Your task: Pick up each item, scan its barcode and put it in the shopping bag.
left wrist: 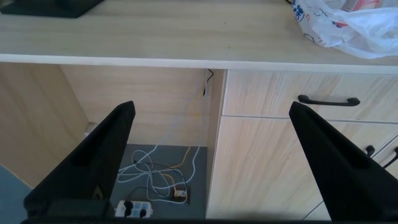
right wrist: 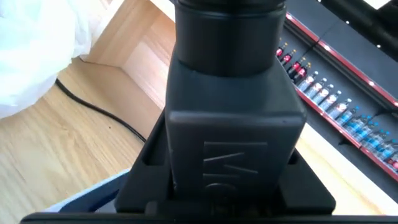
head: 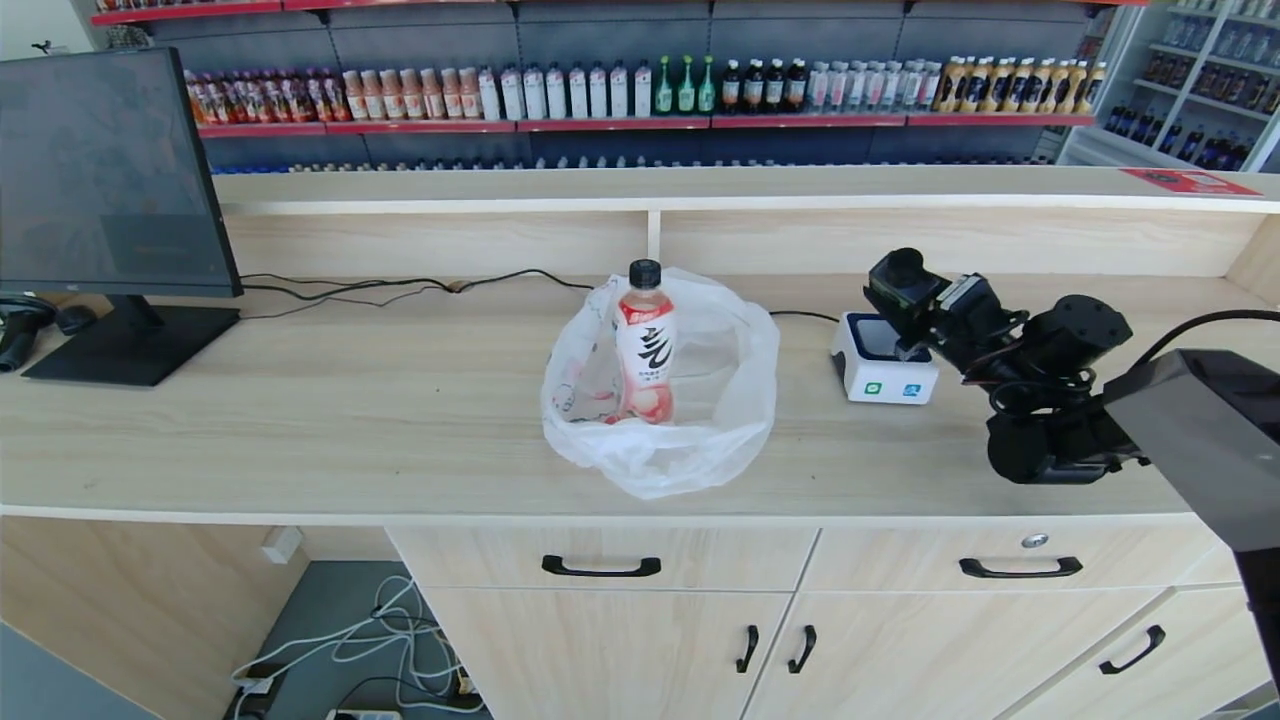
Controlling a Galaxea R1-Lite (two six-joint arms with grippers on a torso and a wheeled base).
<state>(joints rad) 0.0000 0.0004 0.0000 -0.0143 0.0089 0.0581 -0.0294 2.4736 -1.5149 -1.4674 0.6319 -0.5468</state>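
Bagging isn't done yet, but the bottle [head: 645,345] stands in the shopping bag [head: 742,400], left gripper [left wrist: 211,111] spread empty (right gripper [head: 905,298]: cannot tell).

Dark monitor [head: 110,170] on wooden counter [head: 300,420], black cable [head: 455,286], stocked bottle shelves [head: 640,122] behind, drawers [head: 600,556] below
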